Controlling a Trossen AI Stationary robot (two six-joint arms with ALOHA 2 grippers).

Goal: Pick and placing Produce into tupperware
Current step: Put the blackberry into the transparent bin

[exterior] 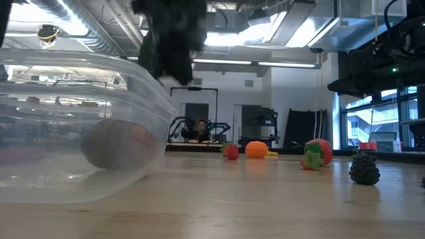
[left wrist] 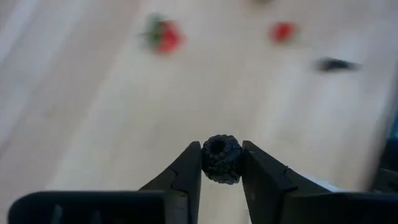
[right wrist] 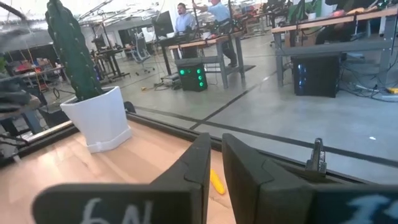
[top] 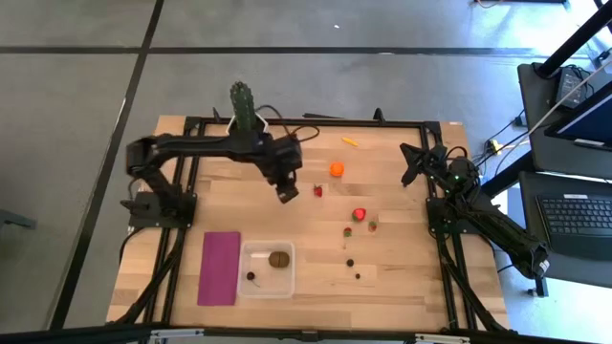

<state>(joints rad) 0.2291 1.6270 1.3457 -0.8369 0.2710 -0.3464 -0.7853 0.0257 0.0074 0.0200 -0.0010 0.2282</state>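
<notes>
Left gripper [left wrist: 222, 163]: raised above the table's middle, fingers clamped on one dark berry [left wrist: 221, 159]. Right gripper [right wrist: 213, 163]: parked at the right edge, fingers nearly together, empty. Tupperware [top: 267, 271]: near front edge beside the magenta rectangle [top: 220, 268], containing the kiwi [top: 279, 258] and a small dark berry [top: 251, 277]. Orange [top: 337, 169], strawberries [top: 360, 214] and further berries [top: 350, 261]: loose on the wood

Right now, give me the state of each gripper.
Left gripper: shut on a dark berry, above the table.
Right gripper: shut, holding nothing, parked at the table's far right edge.
</notes>
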